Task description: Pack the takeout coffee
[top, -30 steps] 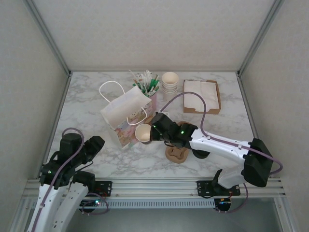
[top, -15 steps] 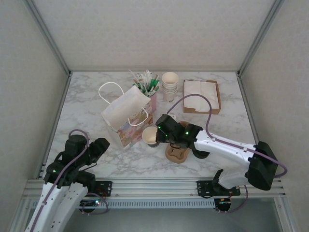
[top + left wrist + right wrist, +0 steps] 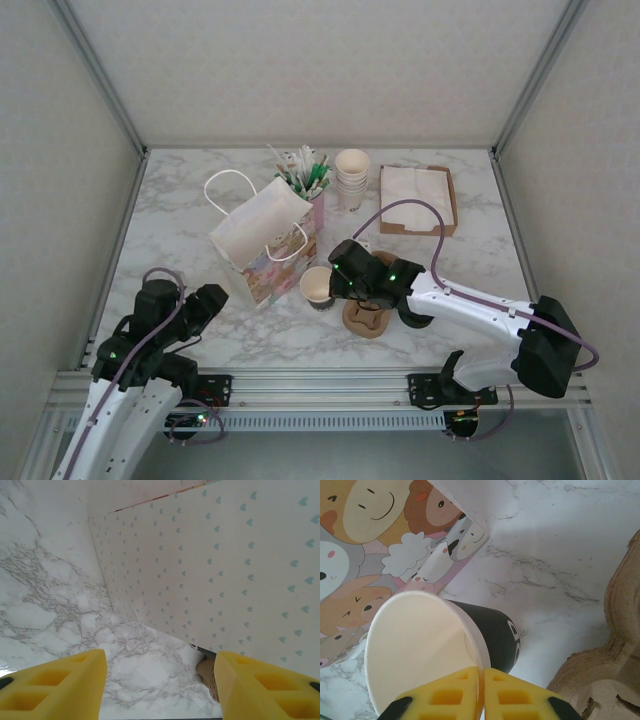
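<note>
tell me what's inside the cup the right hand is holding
There is no lid on the cup, and its cream inside looks bare, with no liquid showing. The right hand pinches the near rim with one finger inside, which covers that part of the interior.

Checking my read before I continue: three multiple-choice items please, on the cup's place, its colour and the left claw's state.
1. Where is the cup in the right claw? A between the gift bag and the cardboard carrier; B inside the bag; C in a carrier slot.
2. Its outer wall is: A red; B black; C green.
3. The left claw is: A shut on the bag; B shut, empty; C open, empty.
A: top view shows it between them. B: right wrist view shows a black wall. C: its yellow fingers stand wide apart.
</note>
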